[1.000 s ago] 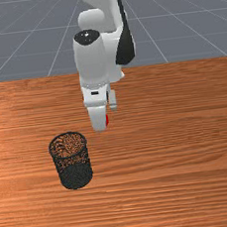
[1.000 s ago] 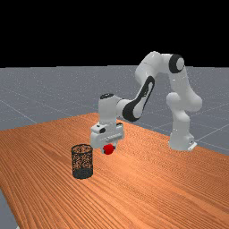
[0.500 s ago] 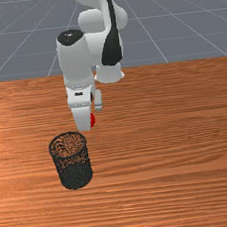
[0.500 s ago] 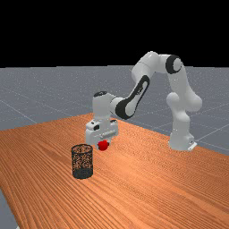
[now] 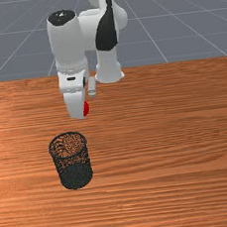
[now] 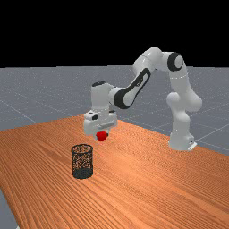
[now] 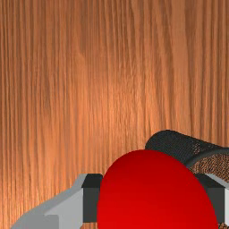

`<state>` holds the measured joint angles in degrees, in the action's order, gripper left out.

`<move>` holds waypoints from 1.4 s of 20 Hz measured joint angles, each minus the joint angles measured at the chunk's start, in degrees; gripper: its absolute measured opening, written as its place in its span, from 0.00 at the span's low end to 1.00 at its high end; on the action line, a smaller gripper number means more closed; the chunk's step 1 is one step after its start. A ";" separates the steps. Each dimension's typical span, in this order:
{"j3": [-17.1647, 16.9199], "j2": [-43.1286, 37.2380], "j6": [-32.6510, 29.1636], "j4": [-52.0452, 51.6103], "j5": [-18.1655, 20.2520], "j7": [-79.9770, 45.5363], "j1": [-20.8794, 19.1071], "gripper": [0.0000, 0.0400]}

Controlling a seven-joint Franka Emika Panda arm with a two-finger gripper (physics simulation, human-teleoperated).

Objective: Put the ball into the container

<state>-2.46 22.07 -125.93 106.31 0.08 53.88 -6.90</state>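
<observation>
Red ball (image 6: 101, 136) is up off the wood table (image 5: 168, 179), gripper (image 7: 154, 199) clamped on it, jaws a ball's width apart; grasp & lift done. Wire-mesh bin (image 5: 75, 175) upright nearby, ball not over it yet; carry & drop to go, IMO

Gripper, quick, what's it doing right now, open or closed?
The gripper is closed on the red ball, a finger on each side, held up off the table.

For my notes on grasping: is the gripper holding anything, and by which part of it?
The gripper holds the red ball by two opposite sides, one finger pad against each.
</observation>
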 joint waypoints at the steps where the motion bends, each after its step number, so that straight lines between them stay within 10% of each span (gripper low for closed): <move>1: -0.25 0.21 0.05 -0.29 -0.18 0.54 -0.33 0.70; 28: 0.10 23.44 17.23 -37.93 1.86 3.17 -3.26 0.70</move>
<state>-2.36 45.51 -108.70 68.38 1.94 57.05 -10.16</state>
